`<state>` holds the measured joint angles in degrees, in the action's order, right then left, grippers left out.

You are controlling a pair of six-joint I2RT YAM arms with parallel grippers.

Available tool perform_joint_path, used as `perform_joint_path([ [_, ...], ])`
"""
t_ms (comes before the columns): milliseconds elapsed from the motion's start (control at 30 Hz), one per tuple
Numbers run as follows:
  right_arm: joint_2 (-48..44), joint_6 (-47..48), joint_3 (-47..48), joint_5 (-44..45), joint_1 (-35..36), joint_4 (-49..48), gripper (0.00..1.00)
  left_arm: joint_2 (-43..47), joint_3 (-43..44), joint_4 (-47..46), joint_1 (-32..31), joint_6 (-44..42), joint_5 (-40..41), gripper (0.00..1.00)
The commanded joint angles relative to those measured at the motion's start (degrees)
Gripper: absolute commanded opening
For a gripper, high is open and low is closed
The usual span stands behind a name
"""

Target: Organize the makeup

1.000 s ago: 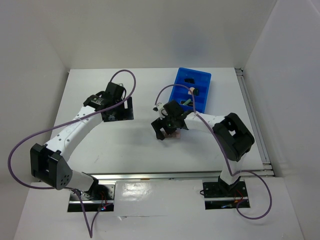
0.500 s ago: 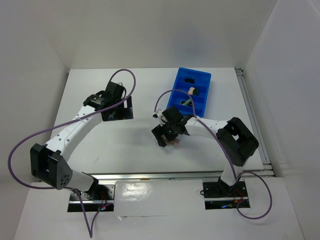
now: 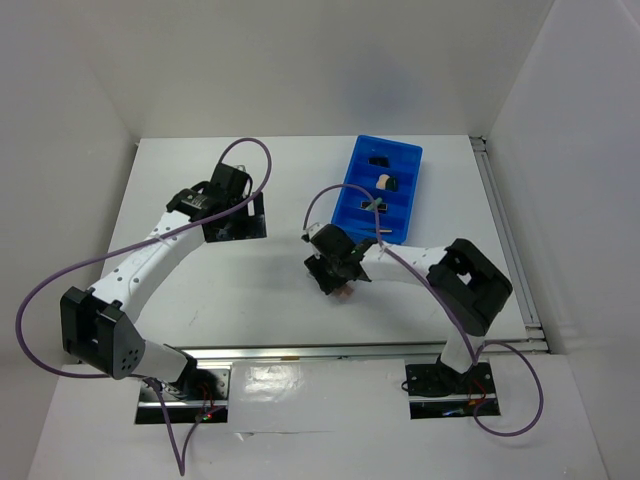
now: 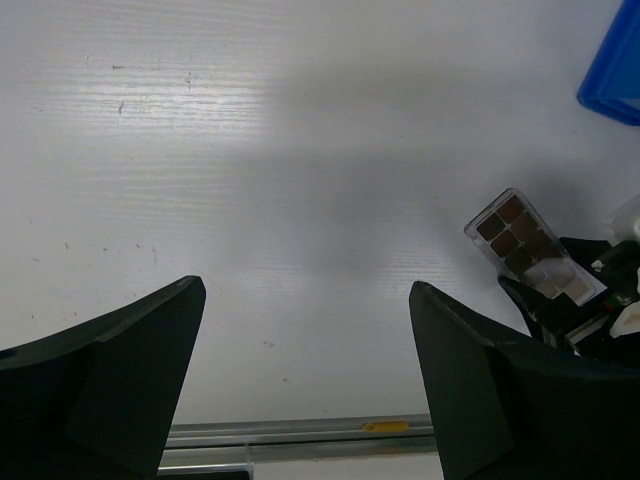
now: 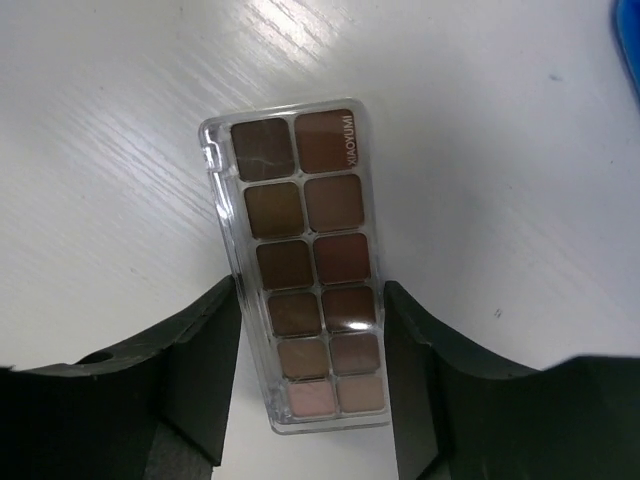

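The brown-pink palette strip (image 5: 305, 260) lies flat on the white table in its clear case. My right gripper (image 5: 310, 292) straddles its pink end, with both fingers against its long sides. From above, the right gripper (image 3: 338, 272) is low over the table centre and the palette's pink end (image 3: 345, 291) sticks out below it. The left wrist view shows the palette (image 4: 530, 250) at the right. My left gripper (image 4: 305, 290) is open and empty over bare table, and sits far left in the top view (image 3: 235, 222). A beige sponge (image 3: 385, 181) and dark items (image 3: 378, 160) lie in the blue bin.
The blue compartment bin (image 3: 400, 150) stands at the back right of the table, just beyond the right gripper; its corner shows in the left wrist view (image 4: 615, 80). A metal rail (image 3: 300, 352) runs along the near table edge. White walls enclose the table.
My right gripper has moved toward the near edge and lower, and its fingers now sit against the palette's sides. The left arm has not moved.
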<state>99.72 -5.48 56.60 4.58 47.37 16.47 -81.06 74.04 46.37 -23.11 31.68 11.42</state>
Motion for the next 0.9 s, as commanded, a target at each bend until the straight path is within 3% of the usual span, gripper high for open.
perform_joint_path([
  [0, 2.32, -2.17, -0.44, 2.19, 1.84, 2.52, 0.50, 0.90, 1.02, -0.49, 0.09, -0.04, 0.36, 0.98],
  [200, 0.48, -2.17, 2.98, 2.97, 2.90, 5.93, 0.32, 0.90, 1.02, -0.49, 0.09, -0.04, 0.88, 0.98],
  [433, -7.43, 1.60, 12.82, 3.59, 4.92, 12.88, 0.28, 1.52, 2.16, 0.65, 0.09, 1.27, 3.60, 0.98],
  [567, -10.42, 4.84, 19.05, 8.41, 4.92, 12.89, 0.28, 4.32, 3.30, 0.04, 0.61, 1.80, 5.97, 0.98],
  [867, -3.93, 13.19, 29.61, 16.43, -7.53, 5.78, 0.28, 6.09, 2.69, -1.19, 2.46, 1.80, 5.98, 0.99],
])
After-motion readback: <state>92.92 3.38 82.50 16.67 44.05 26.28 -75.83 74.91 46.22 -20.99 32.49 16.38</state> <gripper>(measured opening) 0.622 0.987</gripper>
